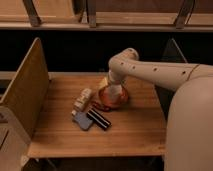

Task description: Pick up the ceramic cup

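Claw (114,93) hangs low over the orange dish (108,103) on the counter (135,125). The ceramic cup (103,82) is, I think, that cream shape at the dish's back edge. Can't tell if the claw's gripping anything, and I'd say the lift isn't done.

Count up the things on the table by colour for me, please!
Orange-red: 2, the round dish and a dark red thing at its front left
Cream-white: 1, the ceramic cup, partly hidden beside the arm
Pale beige: 1, the knobbly block
Black: 1, the bar
Blue-grey: 1, a flat thing
Total: 6
Not counted: the robot's end effector, down over the dish.
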Robot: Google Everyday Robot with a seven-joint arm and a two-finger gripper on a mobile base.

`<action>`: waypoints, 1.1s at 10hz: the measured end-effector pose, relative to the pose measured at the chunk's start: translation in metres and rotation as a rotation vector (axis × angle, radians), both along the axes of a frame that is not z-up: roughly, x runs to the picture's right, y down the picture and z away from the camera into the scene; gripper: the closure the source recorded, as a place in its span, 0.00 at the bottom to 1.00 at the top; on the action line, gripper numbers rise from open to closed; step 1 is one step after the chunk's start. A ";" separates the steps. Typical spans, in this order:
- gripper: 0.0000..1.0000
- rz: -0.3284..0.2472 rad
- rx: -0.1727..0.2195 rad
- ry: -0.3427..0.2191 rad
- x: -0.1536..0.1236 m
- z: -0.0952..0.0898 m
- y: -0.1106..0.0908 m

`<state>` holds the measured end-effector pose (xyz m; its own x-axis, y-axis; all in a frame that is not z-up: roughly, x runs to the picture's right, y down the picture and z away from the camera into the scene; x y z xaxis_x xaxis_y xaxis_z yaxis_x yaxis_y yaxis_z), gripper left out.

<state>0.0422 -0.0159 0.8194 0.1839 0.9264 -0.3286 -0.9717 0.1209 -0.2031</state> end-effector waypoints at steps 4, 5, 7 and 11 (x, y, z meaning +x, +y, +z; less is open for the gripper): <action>0.20 -0.019 -0.009 -0.005 -0.006 0.001 0.002; 0.20 -0.035 -0.025 -0.019 -0.017 0.001 0.007; 0.20 -0.066 -0.055 -0.022 -0.023 0.006 0.019; 0.20 -0.111 -0.089 -0.011 -0.026 0.024 0.028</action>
<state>0.0159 0.0122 0.8438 0.2877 0.8676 -0.4057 -0.9510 0.2088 -0.2280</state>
